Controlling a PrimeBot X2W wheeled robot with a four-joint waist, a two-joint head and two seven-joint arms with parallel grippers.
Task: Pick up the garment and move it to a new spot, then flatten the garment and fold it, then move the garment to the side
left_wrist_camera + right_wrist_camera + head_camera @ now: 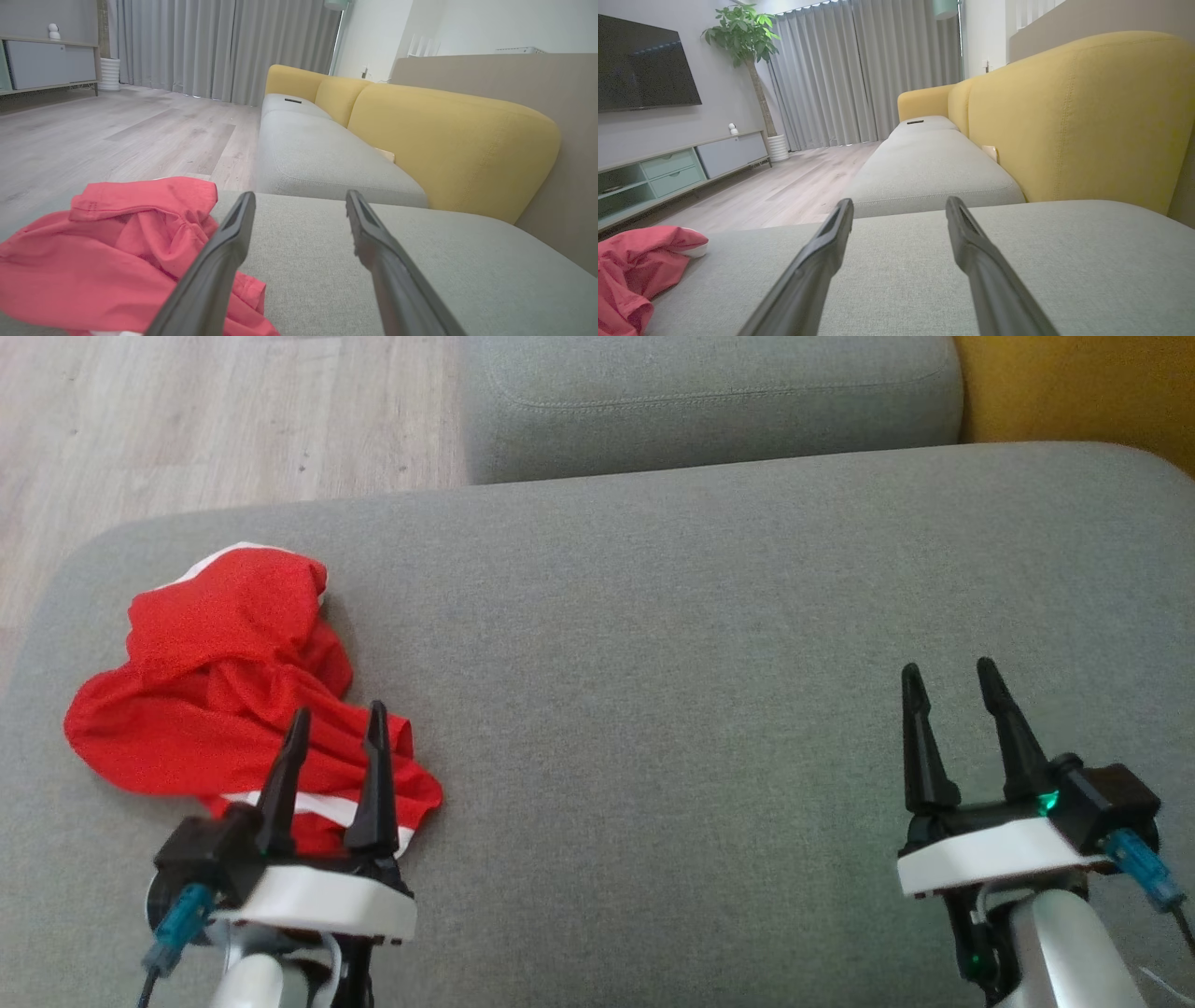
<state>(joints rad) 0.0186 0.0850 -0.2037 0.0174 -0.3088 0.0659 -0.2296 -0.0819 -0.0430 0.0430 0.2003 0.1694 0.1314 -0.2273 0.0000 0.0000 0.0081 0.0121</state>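
Red garment [224, 681] lies crumpled in a heap at the left of the head view, on the big grey sofa cushion [653, 644], close to the cushion's rounded left corner. White trim shows at the heap's top edge, and a white band runs across its lower part. It is not spread or folded.

Left gripper [338, 711] sits at the lower left of the head view and its fingers overlap the near, lower right part of the garment. Jaws open, nothing between them. Cannot tell whether the fingers touch the cloth or sit just above it. In the left wrist view the garment fills the lower left, partly behind the left finger - bare grey cushion shows in the gap between the two fingers.

Right gripper [948, 666] is at the lower right of the head view, over bare cushion and well apart from the garment. Jaws open, empty. In the right wrist view the garment is at the far lower left edge.

A second grey cushion [709, 401] is at top centre of the head view, with a yellow backrest [1074, 383] at upper right and pale wood floor [187, 420] at upper left. The right wrist view has a dark TV [640, 70] at upper left, a leafy plant [742, 32] beside it and grey curtains [859, 70] at top centre.
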